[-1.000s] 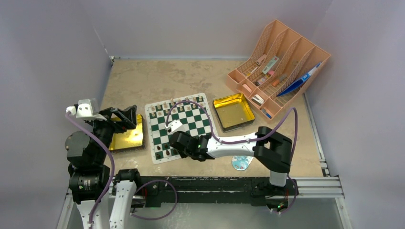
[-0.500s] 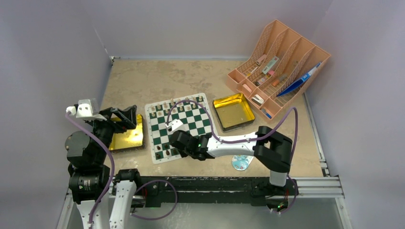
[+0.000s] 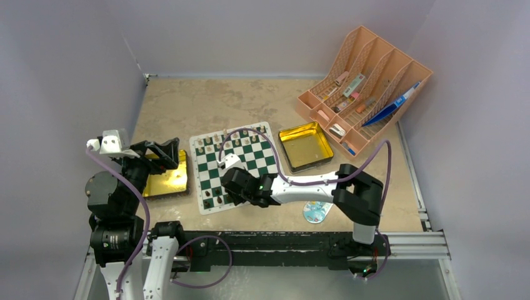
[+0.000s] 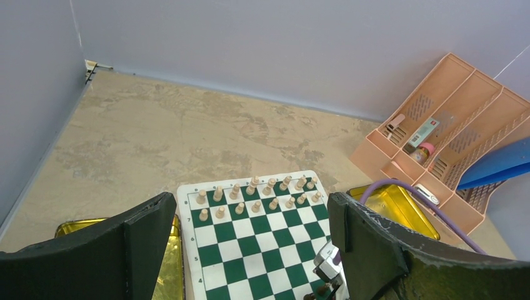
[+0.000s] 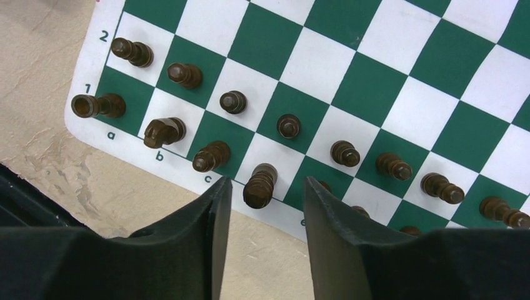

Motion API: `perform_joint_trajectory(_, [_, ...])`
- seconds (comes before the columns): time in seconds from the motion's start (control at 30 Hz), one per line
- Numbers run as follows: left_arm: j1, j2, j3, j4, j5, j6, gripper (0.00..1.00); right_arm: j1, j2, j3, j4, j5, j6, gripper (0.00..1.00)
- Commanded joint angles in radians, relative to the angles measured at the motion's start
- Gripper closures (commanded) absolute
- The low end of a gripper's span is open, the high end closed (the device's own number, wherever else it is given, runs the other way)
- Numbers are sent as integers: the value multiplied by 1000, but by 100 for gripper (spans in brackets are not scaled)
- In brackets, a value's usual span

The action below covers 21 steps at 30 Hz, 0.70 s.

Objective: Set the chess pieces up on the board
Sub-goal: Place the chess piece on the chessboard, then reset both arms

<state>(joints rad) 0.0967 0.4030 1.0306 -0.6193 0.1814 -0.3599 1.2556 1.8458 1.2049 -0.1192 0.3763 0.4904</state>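
Note:
The green-and-white board [image 3: 250, 156] lies mid-table. Light chess pieces [image 4: 256, 194] fill its two far rows, and dark chess pieces [image 5: 287, 126] stand along its two near rows. My right gripper [image 5: 267, 189] hangs open at the board's near edge. A tall dark piece [image 5: 260, 185] stands upright between its fingers on the first-row square marked d, touching neither finger. In the top view the right gripper [image 3: 230, 189] covers the board's near middle. My left gripper [image 3: 164, 156] is wide open and empty, raised over the left gold tin [image 3: 164, 182] beside the board [image 4: 250, 250].
A second gold tin [image 3: 305, 145] sits right of the board. An orange rack [image 3: 365, 81] with pens and small items stands at the back right. A round bluish disc [image 3: 317, 213] lies near the right arm's elbow. A purple cable [image 3: 240, 134] arcs over the board.
My right gripper's jaws have spread apart, leaving the tall dark piece standing free on the near row; the arm shifted slightly right. The left arm has not moved.

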Motion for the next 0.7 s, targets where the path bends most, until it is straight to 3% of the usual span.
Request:
perform_joint_trajectory(0.0, [-3,16,19,43,21,-25,9,-6,-98,52,-36,6,-8,48])
perform_joint_trajectory(0.07, [-3,36,16,38,38,-29,9,-11,-153,38,-30,-11,-10,42])
perform_joint_trajectory(0.13, [-3,63,25,10,57,-52,9,-25,-208,27,-33,-19,-13,28])
perform_joint_trajectory(0.23, [-3,115,28,-17,158,-72,9,-54,-303,3,-53,-35,-15,16])
perform_joint_trajectory(0.3, [-3,160,28,-32,251,-94,9,-80,-383,-30,-57,-42,-13,2])
perform_joint_trajectory(0.57, [-3,276,-8,20,726,-66,9,-140,-734,-147,-139,-10,43,1])
perform_joint_trajectory(0.67, [-4,252,-35,76,829,-93,8,-140,-885,-179,-177,-10,102,1])
